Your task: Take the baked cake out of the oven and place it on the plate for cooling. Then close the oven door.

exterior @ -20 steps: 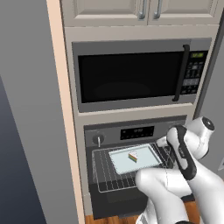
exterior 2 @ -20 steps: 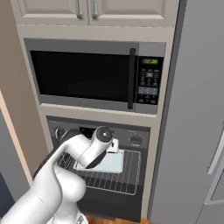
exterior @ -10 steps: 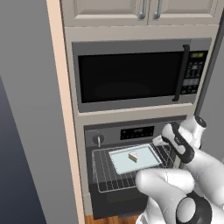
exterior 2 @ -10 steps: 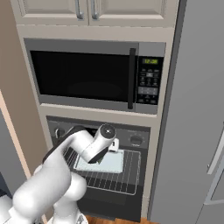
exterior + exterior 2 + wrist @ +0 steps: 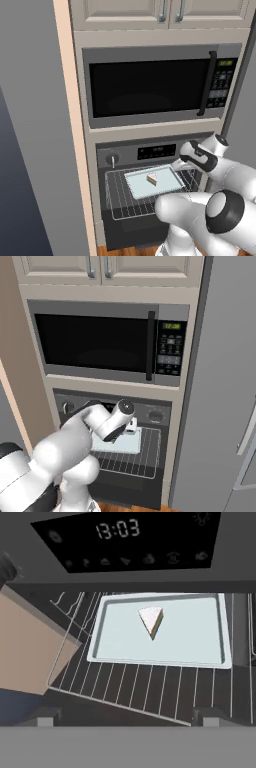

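— Can you read anything on the oven [image 5: 150, 567]?
— Your display [image 5: 118, 530] shows 13:03. The cake [image 5: 151, 621] wedge lies on the pale tray [image 5: 200, 642], on the pulled-out rack [image 5: 125, 687]. Fingers [image 5: 127, 721] are spread wide, holding nothing, above the rack's front.

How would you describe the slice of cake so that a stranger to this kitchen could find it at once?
Start at the black-windowed microwave in the tall cabinet; directly below it is the oven with its wire rack pulled out. On the rack lies a pale rectangular tray, and near its middle lies the cake: one small white-topped wedge, the only food there.
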